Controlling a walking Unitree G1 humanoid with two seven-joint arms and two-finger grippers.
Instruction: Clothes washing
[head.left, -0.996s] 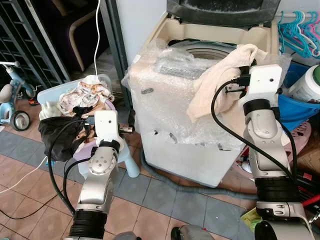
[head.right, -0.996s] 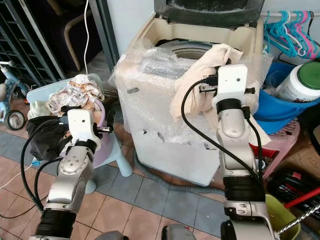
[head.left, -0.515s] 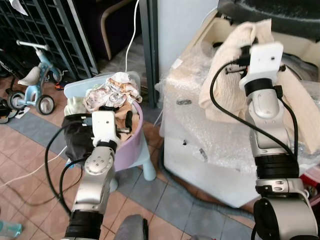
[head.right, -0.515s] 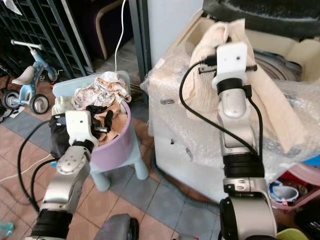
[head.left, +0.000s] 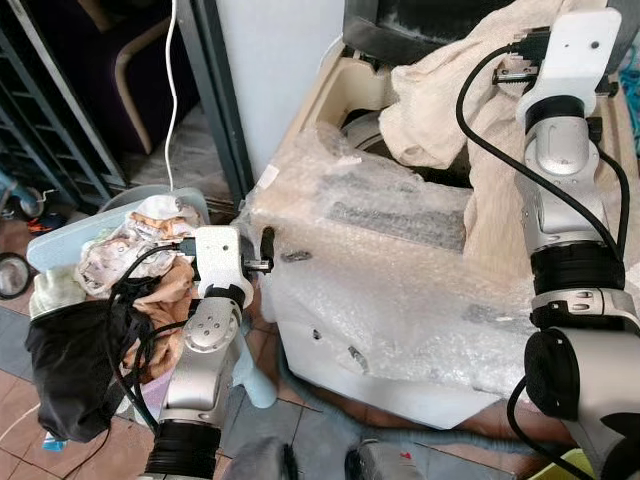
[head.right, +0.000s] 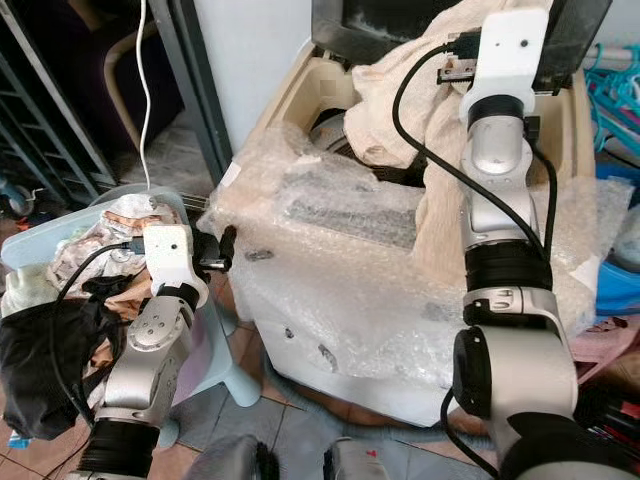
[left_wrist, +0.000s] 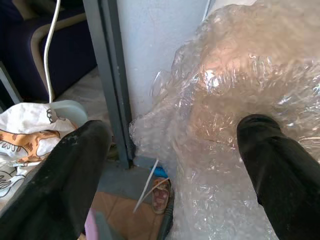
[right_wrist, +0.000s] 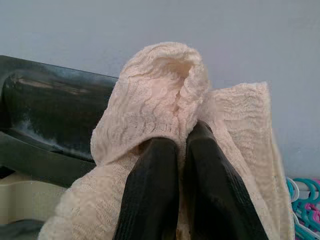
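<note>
Far left: black garment (head.left: 70, 360) hangs over side of laundry basket (head.left: 60, 248), patterned clothes (head.left: 125, 240) piled on top, all behind & beside left arm. Basket sat closer to left gripper 1 s ago; camera swung a lot so part of that shift is view, not things.

Left gripper (left_wrist: 172, 165): fingers (left_wrist: 60, 170) spread wide, nothing between them, aimed at bubble wrap (left_wrist: 235, 85) on washer corner, just short of it. Earlier it hovered over the basket pile, now past it toward the machine. Empty-handed, so no 2nd item picked yet.

Middle: washing machine (head.left: 370, 290) wrapped in bubble wrap, lid up, drum opening (head.left: 365, 125) visible just below & left of right gripper.

Right gripper (right_wrist: 175, 165): fingers pressed together on cream knit cloth (right_wrist: 165, 90), pinch holds a fold near top. Main change: 1 s ago cloth hung at washer front/right edge w/ gripper lower; now arm raised high, gripper up by raised lid (head.right: 400, 20), cloth (head.right: 420, 100) draped from it over tub rim, bulk over the opening, tail trailing down right side of wrap.

Meaning: load step is near done. Cloth is above drum, release likely next, tho trailing tail may snag on rim/wrap & stay outside. Basket still full, most of the wash left.
</note>
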